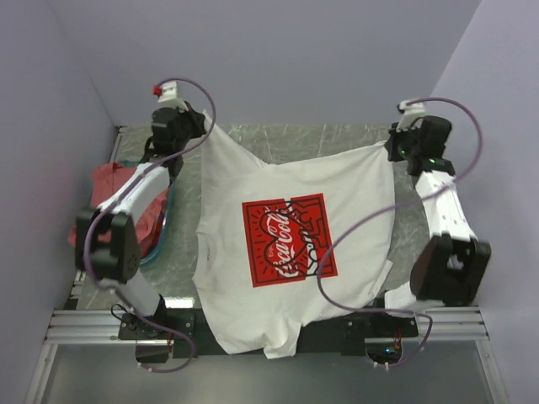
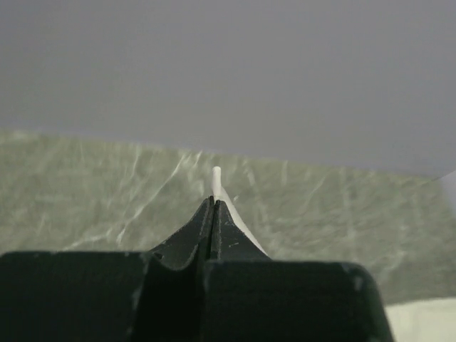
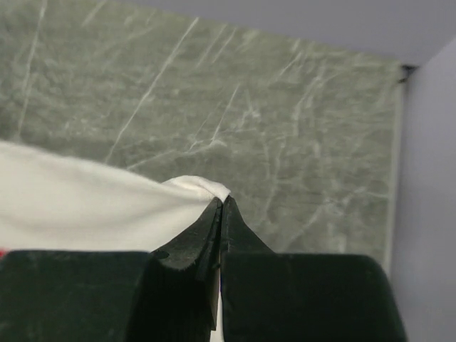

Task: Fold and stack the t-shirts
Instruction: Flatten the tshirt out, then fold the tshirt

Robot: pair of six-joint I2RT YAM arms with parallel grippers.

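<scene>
A green marbled surface is boxed in by pale lavender walls, with an aluminium rail along its near edge. The white t-shirt with its red Coca-Cola print hangs spread above the surface and covers much of it, its lower edge reaching over the rail. The left pincer is pinched tight on the shirt's far left corner, the right pincer on its far right corner. Left of the white t-shirt, the salmon-red t-shirt lies bunched over a teal basket, largely hidden behind the left arm.
</scene>
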